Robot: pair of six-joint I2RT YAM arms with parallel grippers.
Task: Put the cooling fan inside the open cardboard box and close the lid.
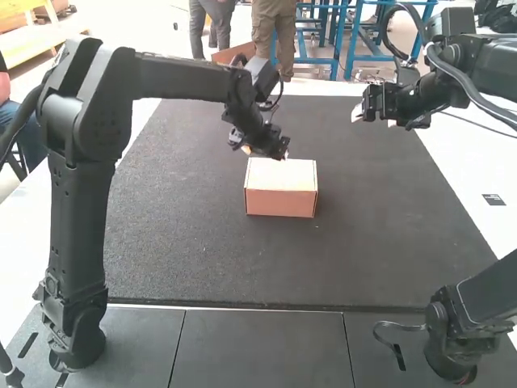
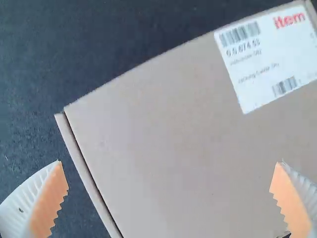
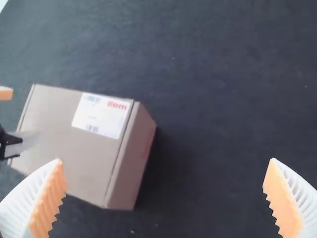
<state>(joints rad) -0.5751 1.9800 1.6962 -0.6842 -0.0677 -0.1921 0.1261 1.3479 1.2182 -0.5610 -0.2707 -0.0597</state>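
A brown cardboard box (image 1: 281,186) stands on the dark mat near the middle, its lid lying flat and shut, a white label (image 2: 270,57) on top. The fan cannot be seen. My left gripper (image 1: 271,150) hovers just over the box's far left edge, open, with its orange-padded fingers (image 2: 47,201) spread over the lid (image 2: 173,148). My right gripper (image 1: 371,105) hangs high at the back right, open and empty; its view looks down on the box (image 3: 84,144) and the white label (image 3: 101,115).
The dark mat (image 1: 161,210) covers most of the table, with pale table surface (image 1: 477,178) to its right. A small black tag (image 1: 493,199) lies on that pale strip.
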